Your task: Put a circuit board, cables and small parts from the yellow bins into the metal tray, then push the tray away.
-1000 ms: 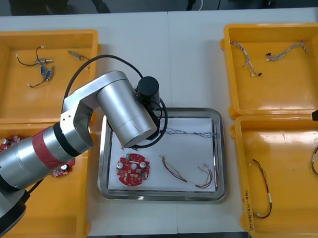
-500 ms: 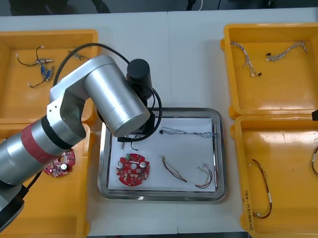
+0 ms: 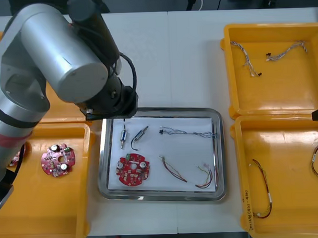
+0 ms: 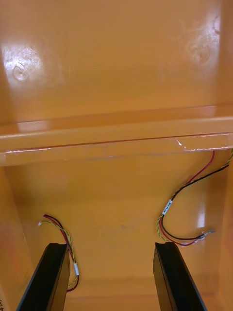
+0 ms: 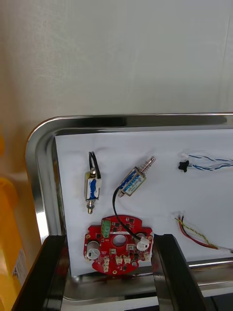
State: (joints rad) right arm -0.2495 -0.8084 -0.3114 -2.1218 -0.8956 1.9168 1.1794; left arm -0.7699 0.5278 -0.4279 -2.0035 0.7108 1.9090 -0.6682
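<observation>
Flanking the metal tray (image 3: 219, 148) on both sides, yellow bins (image 3: 261, 58) as stock. Above the tray's far-left corner, left gripper (image 5: 108, 239), fingers spread wide and gripping nothing, apparently held high enough to clear the load below. Right of the tray, over a bin, right gripper (image 4: 110, 245), likewise spread and empty, idle. Inside the tray, on its white lining: circuit board (image 3: 132, 170) at the near left, cables (image 3: 188, 132) along the far side and near right, small metal parts (image 3: 123, 136) just beyond the board. Looks fully loaded; probably only the push remaining.
</observation>
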